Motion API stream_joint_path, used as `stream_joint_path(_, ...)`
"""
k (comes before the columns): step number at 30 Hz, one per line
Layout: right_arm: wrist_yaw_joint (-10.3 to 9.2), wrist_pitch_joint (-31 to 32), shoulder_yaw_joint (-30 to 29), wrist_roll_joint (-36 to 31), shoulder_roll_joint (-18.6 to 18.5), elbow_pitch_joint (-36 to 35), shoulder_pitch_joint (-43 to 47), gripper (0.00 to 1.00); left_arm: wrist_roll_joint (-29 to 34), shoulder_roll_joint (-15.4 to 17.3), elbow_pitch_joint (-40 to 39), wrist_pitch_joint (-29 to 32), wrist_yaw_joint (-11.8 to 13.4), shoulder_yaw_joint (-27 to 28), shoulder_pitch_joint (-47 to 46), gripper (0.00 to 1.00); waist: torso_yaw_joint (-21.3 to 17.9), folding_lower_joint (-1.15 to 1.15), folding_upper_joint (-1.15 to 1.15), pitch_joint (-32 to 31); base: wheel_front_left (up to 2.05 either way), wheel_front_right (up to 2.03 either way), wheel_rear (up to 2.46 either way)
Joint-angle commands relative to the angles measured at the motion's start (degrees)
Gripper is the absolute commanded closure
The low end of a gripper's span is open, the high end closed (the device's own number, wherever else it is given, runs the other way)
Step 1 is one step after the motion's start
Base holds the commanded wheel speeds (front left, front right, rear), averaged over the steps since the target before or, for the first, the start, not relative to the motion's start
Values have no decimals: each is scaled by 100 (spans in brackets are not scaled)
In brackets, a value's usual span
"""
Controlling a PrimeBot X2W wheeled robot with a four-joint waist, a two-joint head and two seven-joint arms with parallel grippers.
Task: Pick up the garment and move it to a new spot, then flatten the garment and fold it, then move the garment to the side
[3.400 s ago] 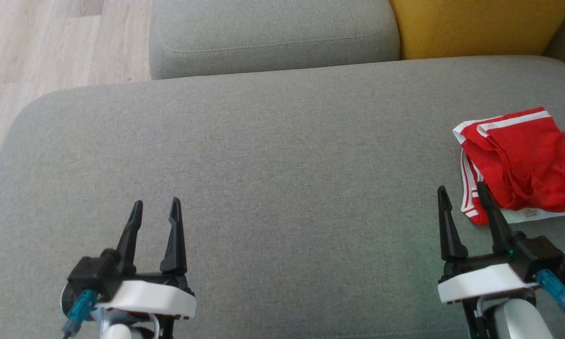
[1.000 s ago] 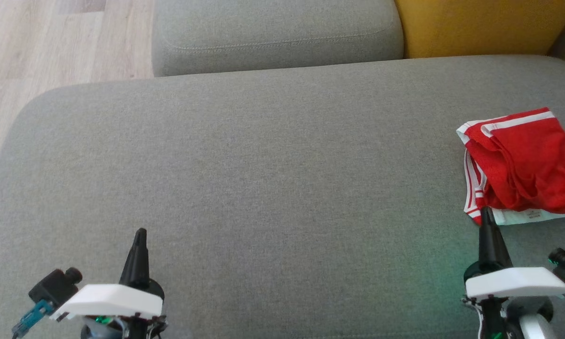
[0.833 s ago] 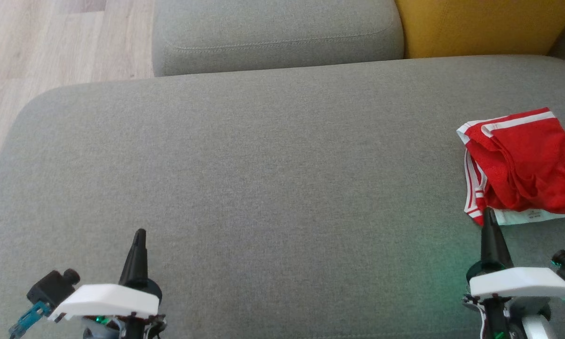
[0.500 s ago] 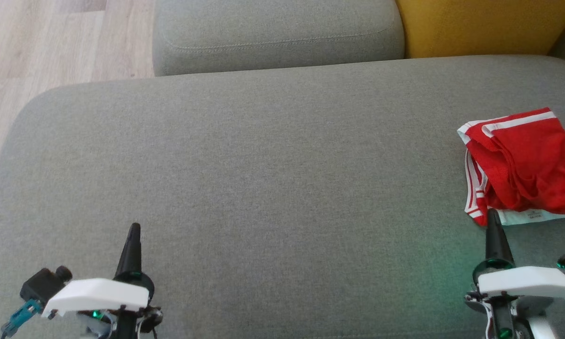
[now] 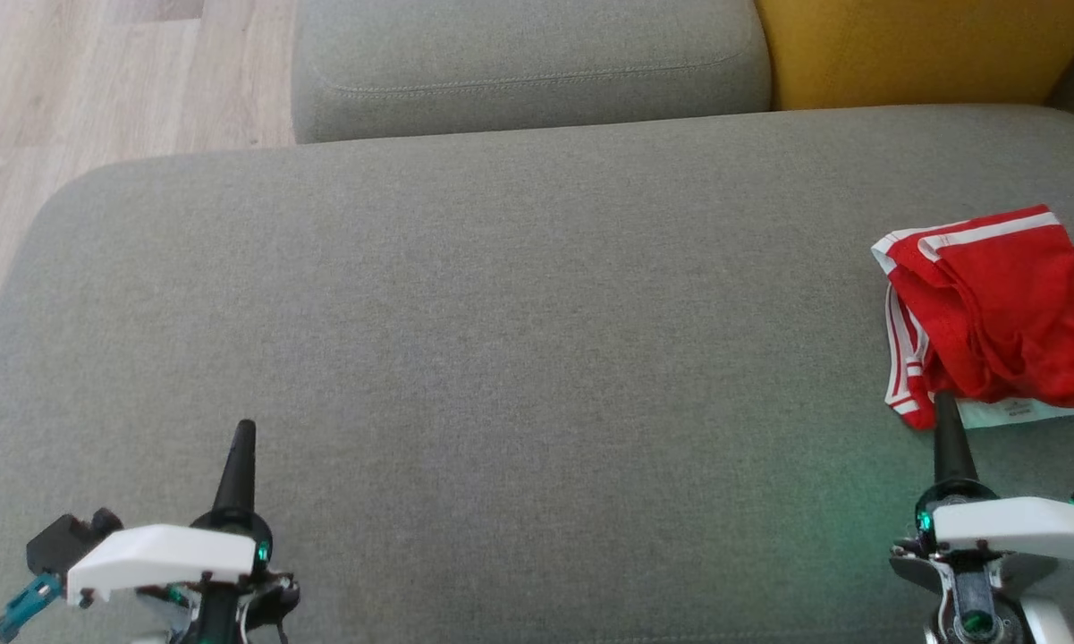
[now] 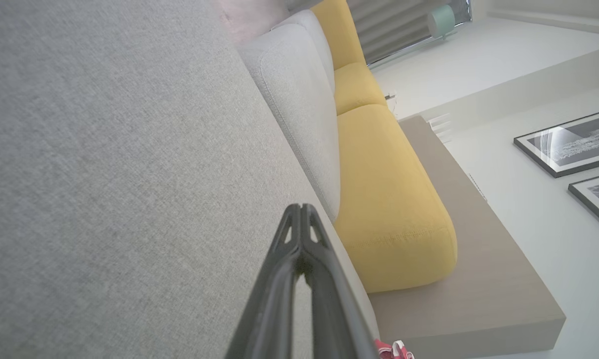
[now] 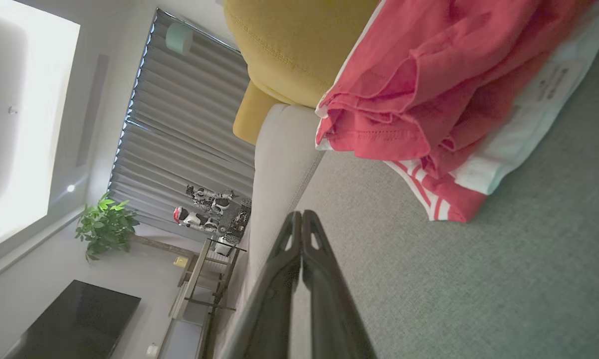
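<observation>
Garment (image 5: 1010,313) lies folded, red, white-striped; left claw (image 5: 244,431) and right claw (image 5: 945,404) clenched empty.

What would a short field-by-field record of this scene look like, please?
surface: grey sofa seat
garment: red with white stripes, folded, on the seat's right side
left gripper: shut, holding nothing, over bare seat
right gripper: shut, holding nothing, just short of the garment
behind: grey cushion, yellow cushion
task stage: garment folded and moved to the side
</observation>
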Motion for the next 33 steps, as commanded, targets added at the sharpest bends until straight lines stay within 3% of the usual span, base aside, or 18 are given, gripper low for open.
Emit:
stream_joint_path(1,8,50,44,184,-126,-178,-319,100,-141,100,-164,47,-59,196,-344,100,1,0,0,0,0,0,0)
stream_joint_path(33,10,570,-168,2334,-124,-146,-479,100,-1973,96,36,579,-289,630,-599,100,29,0,0,15,0,0,0)
